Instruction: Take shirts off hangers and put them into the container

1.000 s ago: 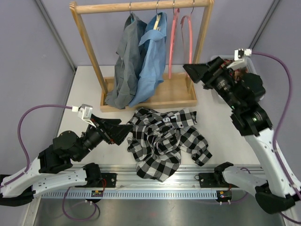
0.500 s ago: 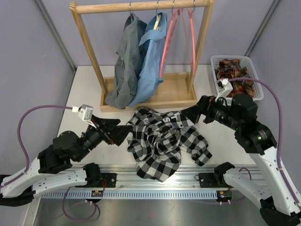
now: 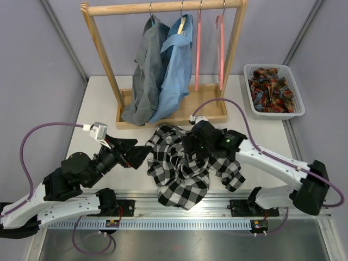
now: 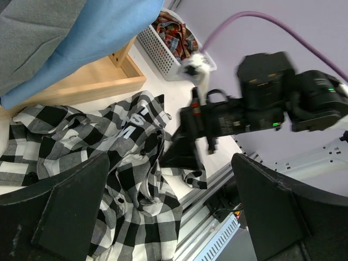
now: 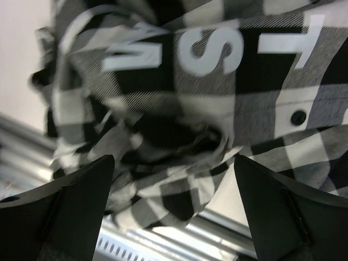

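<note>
The black-and-white checked shirt [image 3: 187, 168] lies crumpled on the table near the front edge, off any hanger; its white lettering shows in the right wrist view [image 5: 206, 60]. My right gripper [image 3: 191, 145] hovers open just above its middle, with shirt cloth below the jaws [image 5: 174, 206]. My left gripper [image 3: 142, 154] is open at the shirt's left edge [image 4: 125, 163], holding nothing. A grey shirt [image 3: 142, 70] and a light blue shirt [image 3: 175, 65] hang on the rail. Two pink hangers [image 3: 198, 49] hang bare beside them. The white container [image 3: 247, 87] stands at the far right.
The wooden rack [image 3: 103, 60] with its tray base stands at the back middle. A red plaid garment [image 3: 271, 89] fills the container. A metal rail [image 3: 179, 209] runs along the table's front edge under the shirt's hem.
My right arm has swung from up by the rack and container down and left onto the checked shirt. The pink hangers swung and now hang straight. The left arm has stayed still.
</note>
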`<state>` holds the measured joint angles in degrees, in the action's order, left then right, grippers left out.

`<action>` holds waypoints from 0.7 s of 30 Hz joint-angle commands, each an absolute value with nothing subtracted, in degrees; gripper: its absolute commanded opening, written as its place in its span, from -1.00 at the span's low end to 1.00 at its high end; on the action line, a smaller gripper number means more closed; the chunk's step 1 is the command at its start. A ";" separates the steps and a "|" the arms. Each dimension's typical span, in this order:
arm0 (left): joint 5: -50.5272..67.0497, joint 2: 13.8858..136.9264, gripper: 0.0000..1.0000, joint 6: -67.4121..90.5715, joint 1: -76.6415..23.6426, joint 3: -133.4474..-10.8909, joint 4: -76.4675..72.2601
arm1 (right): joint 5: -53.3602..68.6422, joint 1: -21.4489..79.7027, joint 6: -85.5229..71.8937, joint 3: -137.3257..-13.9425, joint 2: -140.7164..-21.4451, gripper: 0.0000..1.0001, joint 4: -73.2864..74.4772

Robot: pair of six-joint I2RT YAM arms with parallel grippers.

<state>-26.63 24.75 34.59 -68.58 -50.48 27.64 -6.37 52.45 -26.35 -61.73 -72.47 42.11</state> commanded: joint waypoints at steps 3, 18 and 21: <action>-28.39 23.12 0.98 35.42 -68.82 -50.01 26.63 | -21.97 53.70 -31.64 -64.60 -83.57 0.99 38.86; -28.30 20.92 0.98 36.04 -68.82 -48.61 27.68 | -18.29 56.86 -33.57 -68.73 -87.11 0.99 26.28; -28.65 20.74 0.97 36.12 -68.82 -48.34 27.42 | -19.06 57.04 -35.15 -67.77 -85.43 0.99 25.57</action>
<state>-26.94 21.39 35.70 -68.58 -49.08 28.38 -18.81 56.42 -32.93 -67.18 -89.80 30.02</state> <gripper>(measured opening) 0.987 0.993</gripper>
